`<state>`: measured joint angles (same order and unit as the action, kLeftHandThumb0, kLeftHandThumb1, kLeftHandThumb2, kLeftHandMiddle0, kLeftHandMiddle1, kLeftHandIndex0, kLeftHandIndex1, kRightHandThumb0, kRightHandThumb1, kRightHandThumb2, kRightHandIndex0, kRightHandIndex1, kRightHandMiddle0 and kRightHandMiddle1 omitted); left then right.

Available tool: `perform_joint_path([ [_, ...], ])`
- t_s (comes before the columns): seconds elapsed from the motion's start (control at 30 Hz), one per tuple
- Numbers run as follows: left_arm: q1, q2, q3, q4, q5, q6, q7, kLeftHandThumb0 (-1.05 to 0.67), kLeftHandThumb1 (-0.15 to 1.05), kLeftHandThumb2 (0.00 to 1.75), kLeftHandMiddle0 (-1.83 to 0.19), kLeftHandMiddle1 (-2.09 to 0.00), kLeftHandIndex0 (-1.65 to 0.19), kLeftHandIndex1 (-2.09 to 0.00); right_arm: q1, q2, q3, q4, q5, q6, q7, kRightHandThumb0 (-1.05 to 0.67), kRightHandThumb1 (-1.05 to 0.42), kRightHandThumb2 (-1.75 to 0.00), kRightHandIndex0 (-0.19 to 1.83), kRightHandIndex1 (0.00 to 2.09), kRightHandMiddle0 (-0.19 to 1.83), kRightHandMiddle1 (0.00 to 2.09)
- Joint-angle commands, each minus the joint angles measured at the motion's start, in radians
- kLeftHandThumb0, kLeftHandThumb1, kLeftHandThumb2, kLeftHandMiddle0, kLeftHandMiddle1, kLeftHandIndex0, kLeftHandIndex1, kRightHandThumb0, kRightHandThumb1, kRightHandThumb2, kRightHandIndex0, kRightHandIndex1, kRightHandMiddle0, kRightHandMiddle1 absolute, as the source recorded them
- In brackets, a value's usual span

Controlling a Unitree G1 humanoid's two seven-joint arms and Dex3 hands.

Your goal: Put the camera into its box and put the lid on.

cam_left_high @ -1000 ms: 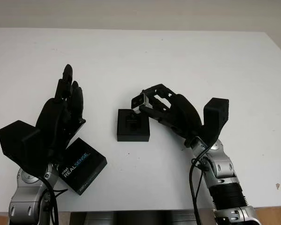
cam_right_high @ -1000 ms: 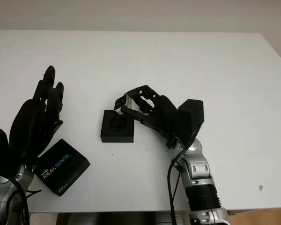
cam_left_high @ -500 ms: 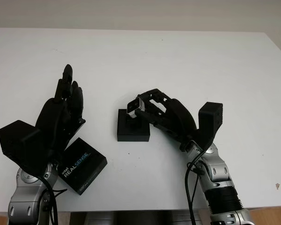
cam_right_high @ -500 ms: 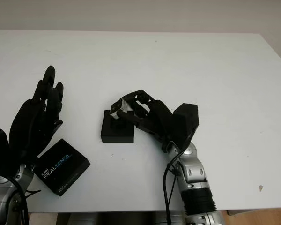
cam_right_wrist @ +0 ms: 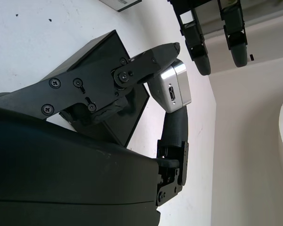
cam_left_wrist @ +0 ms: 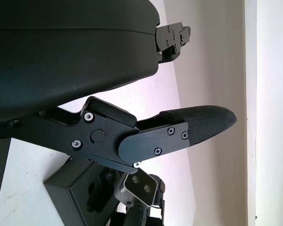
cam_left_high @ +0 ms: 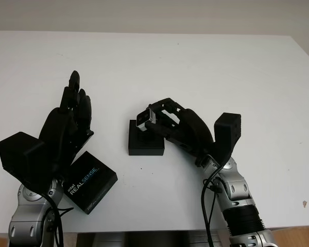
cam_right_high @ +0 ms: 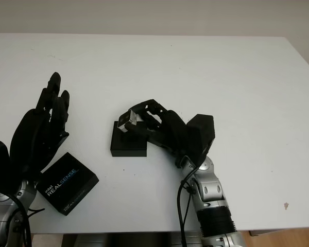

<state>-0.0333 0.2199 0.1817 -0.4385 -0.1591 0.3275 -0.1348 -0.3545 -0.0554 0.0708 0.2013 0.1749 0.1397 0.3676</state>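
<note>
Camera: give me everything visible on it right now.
The camera is a small block with a silver, metal-looking shell and a dark front face showing two round lenses. One short end has a small slot-like port. The right hand grips it between the fingers, holding it tilted above the open black box, over its upper part and not seated in the recess. Nothing else touches it. The lid, printed REALSENSE, lies apart on the table beneath the open left hand.
</note>
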Motion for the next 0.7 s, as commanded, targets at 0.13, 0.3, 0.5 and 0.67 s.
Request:
perform_joint_path([
  [0.13,0.007,0.003,0.004,-0.014,-0.001,-0.011,0.0,-0.79,1.05,0.68,0.19,-0.05,0.19,-0.03,0.007,0.004,0.017,0.033,-0.028,-0.051,0.007,-0.43,-1.02,-0.05,0.18,0.05,0.24,1.72],
  [0.3,0.009,0.003,0.003,-0.017,-0.001,-0.008,0.001,-0.79,1.05,0.68,0.19,-0.04,0.19,-0.03,0.008,0.003,0.02,0.058,-0.047,-0.079,0.012,-0.42,-1.01,-0.05,0.18,0.05,0.23,1.72],
  [0.5,0.007,0.001,0.0,-0.011,0.001,-0.012,0.002,-0.79,1.05,0.68,0.19,-0.04,0.19,-0.03,0.008,0.003,0.03,0.078,-0.072,-0.107,0.008,-0.42,-1.01,-0.05,0.2,0.06,0.23,1.72],
  [0.67,0.006,0.002,0.0,-0.009,0.002,-0.012,0.002,-0.79,1.05,0.68,0.19,-0.04,0.19,-0.03,0.005,0.007,0.032,0.096,-0.08,-0.127,0.014,-0.42,-1.01,-0.05,0.2,0.06,0.24,1.72],
])
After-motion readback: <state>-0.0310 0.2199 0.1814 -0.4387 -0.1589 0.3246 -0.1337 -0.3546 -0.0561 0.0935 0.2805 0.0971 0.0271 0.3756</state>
